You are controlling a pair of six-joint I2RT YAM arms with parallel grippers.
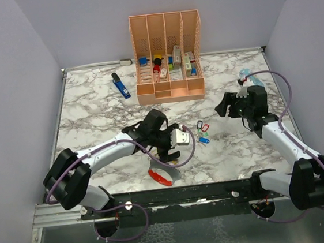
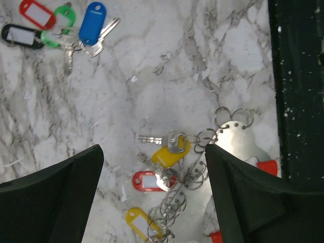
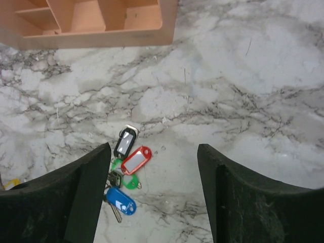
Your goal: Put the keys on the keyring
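Behind keys (image 1: 203,132), orange organizer (image 1: 171,96), small items (image 1: 176,56) inside

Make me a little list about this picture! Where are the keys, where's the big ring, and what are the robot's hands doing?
keyring: red and white, at the near edge of the table
loose keys: red, green, blue and black tags, bunched together
ringed keys: two yellow tags and one red, joined by small metal rings, next to the keyring
left gripper: open, empty, over the ringed keys
right gripper: open, empty, over the loose keys
orange organiser: at the back
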